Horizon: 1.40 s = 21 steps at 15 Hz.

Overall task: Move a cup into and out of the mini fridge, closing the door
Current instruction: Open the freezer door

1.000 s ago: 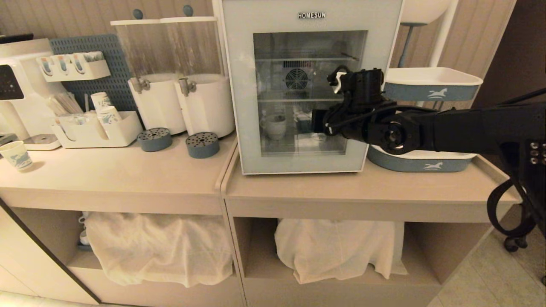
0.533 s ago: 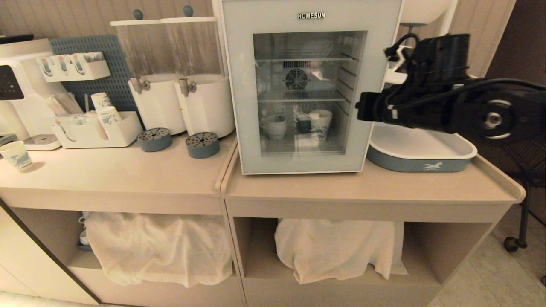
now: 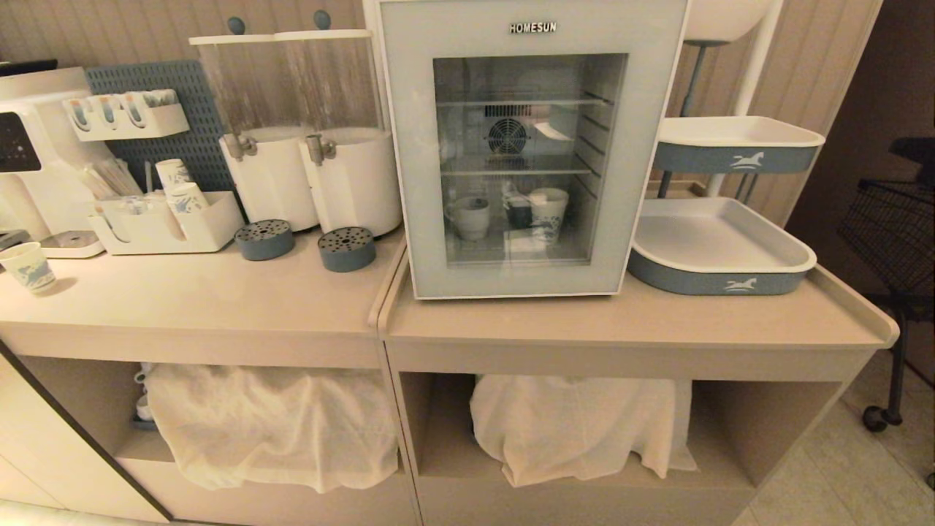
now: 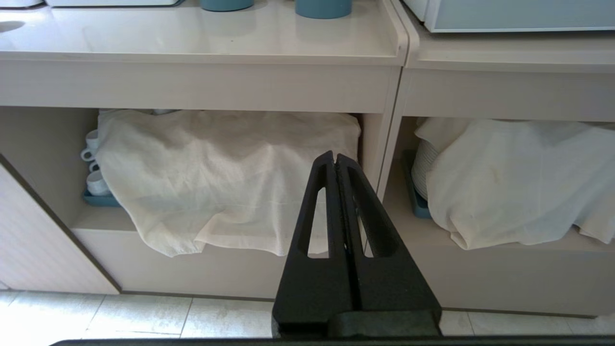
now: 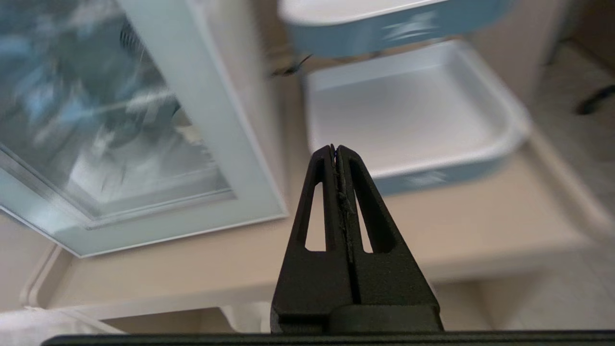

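Observation:
The white mini fridge (image 3: pixel 398 146) stands on the counter with its glass door (image 3: pixel 416 219) closed. Through the glass, the small white cup (image 3: pixel 471 217) with a loop handle sits on the bottom shelf, next to a taller patterned paper cup (image 3: pixel 548 213). Only the tip of my right gripper shows in the head view, at its right edge. My right gripper (image 5: pixel 335 148) is shut and empty, hanging in front of the counter between the door's lower corner (image 5: pixel 250 192) and a tray. My left gripper (image 4: pixel 333 156) is shut and empty, parked low before the counter's lower shelves.
A blue and white tray (image 3: pixel 719 252) lies right of the fridge, with another tray (image 3: pixel 738 142) on a stand above it. Two dispensers (image 3: pixel 307 175), a cup organiser (image 3: pixel 164 219), a paper cup (image 3: pixel 28 264) and a machine (image 3: pixel 29 153) fill the left counter. Cloths (image 3: pixel 277 424) cover the lower shelves.
My right arm, stretched across the fridge door a second ago, drew back to the right and has almost left the head view. The door stays closed and the cup has not moved.

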Tool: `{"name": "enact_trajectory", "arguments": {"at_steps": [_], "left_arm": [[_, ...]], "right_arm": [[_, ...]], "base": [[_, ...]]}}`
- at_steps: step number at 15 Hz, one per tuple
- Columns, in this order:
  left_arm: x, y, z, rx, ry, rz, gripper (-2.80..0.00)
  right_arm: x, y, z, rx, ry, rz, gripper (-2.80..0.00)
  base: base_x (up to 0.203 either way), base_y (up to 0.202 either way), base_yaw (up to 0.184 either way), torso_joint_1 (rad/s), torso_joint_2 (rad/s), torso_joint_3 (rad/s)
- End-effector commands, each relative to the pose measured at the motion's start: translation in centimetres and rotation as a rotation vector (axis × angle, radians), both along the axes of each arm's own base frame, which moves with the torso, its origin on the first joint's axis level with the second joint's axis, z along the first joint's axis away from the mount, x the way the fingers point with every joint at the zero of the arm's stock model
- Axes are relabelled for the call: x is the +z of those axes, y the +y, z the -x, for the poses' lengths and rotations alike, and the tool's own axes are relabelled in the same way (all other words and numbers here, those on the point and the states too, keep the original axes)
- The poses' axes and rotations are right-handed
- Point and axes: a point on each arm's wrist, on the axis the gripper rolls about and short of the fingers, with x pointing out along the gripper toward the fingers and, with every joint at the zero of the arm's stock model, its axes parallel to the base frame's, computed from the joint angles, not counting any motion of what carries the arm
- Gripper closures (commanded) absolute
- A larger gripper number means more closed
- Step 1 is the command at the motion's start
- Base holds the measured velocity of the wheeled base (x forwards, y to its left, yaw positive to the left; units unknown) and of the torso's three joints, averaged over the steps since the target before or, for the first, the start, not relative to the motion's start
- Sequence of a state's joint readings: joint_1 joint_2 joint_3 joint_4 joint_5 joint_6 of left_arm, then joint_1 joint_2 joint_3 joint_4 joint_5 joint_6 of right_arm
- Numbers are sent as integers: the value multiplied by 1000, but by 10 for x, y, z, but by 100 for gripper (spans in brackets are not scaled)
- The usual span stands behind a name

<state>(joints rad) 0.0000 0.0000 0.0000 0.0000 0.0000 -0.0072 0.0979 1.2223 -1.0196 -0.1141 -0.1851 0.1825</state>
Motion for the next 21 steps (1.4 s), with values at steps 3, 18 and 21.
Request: {"name": "enact_trajectory", "arguments": {"at_steps": [3, 18, 21], "left_arm": [[0, 0, 0, 0, 2, 0, 0], [0, 0, 0, 0, 2, 0, 0], [0, 0, 0, 0, 0, 0, 0]], "right_arm": [[-7, -16, 142, -67, -202, -59, 0], [-201, -15, 216, 32, -332, 218, 0], [-230, -14, 207, 86, -173, 259, 0]], "base": [[0, 0, 0, 0, 0, 0], [0, 0, 0, 0, 0, 0], [0, 0, 0, 0, 0, 0]]}}
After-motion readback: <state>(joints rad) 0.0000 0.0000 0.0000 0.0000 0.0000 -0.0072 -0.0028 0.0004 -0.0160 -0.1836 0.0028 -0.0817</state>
